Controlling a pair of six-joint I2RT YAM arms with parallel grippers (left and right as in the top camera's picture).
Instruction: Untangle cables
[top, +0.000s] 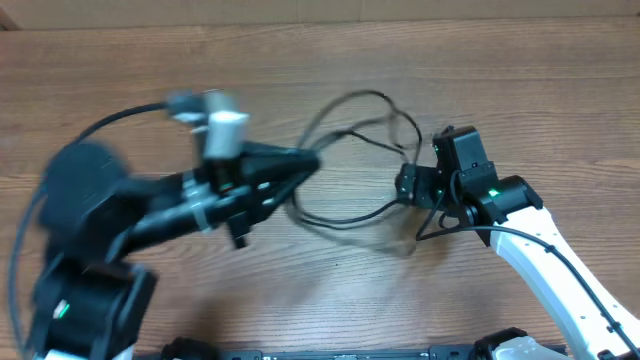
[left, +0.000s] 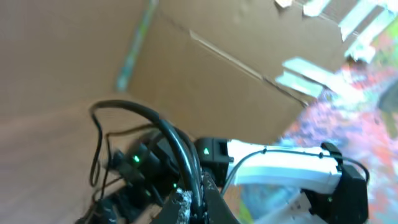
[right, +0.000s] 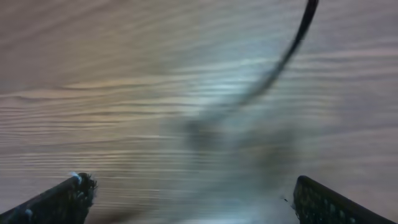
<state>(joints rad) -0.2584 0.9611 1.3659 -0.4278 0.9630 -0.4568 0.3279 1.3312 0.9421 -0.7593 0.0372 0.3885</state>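
Note:
Thin black cables (top: 350, 140) hang in loose loops above the wooden table between the two arms. My left gripper (top: 308, 160) is blurred at the left end of the loops. In the left wrist view it (left: 200, 198) is shut on a black cable (left: 163, 127) that arcs up and away from the jaws. My right gripper (top: 408, 187) is at the right end of the loops. In the right wrist view it (right: 193, 190) is open and empty above the table, with a blurred cable (right: 292, 43) ahead of it.
The wooden table (top: 300, 60) runs back to a cardboard wall (left: 186, 68). My white right arm (top: 545, 250) comes in from the bottom right. Thicker black robot wiring (top: 30, 230) loops round the left arm's base.

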